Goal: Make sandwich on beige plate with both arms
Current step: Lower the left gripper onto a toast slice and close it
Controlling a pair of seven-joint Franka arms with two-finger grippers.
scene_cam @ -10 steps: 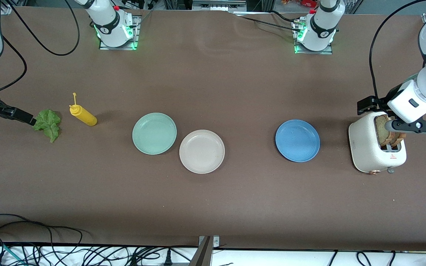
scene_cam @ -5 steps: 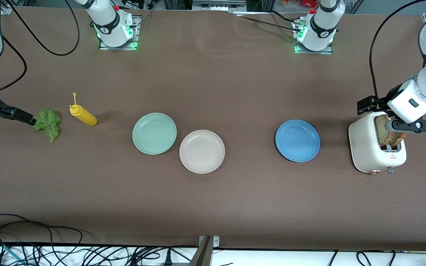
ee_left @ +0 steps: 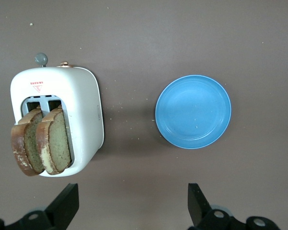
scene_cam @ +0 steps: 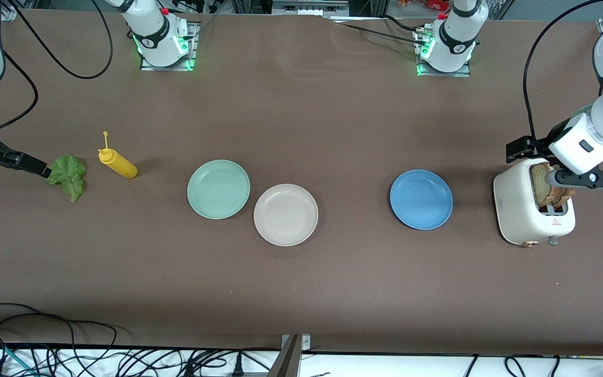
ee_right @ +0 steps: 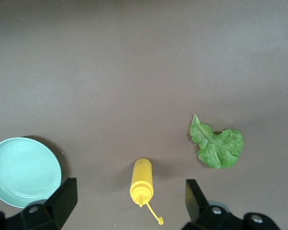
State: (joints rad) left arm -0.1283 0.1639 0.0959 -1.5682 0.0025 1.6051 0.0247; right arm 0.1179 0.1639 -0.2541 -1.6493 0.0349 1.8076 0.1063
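Judging by the bare beige plate [scene_cam: 286, 214] mid-worktop, nothing is assembled: bread [ee_left: 41, 141] sits in the toaster [scene_cam: 533, 210] under the open-fingered left gripper [ee_left: 133, 203], lettuce [ee_right: 217, 146] below the open-fingered right gripper [ee_right: 130, 201].

Looking like a robotics lab: arm bases [scene_cam: 163, 44] sitting bolted on brown table [scene_cam: 301, 288], cables [scene_cam: 45, 340] trailing along the edge.

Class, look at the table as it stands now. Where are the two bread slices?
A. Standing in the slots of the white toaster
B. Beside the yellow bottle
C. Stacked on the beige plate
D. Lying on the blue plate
A. The two bread slices stand upright in the slots of the white toaster, while the beige plate and the blue plate hold nothing.
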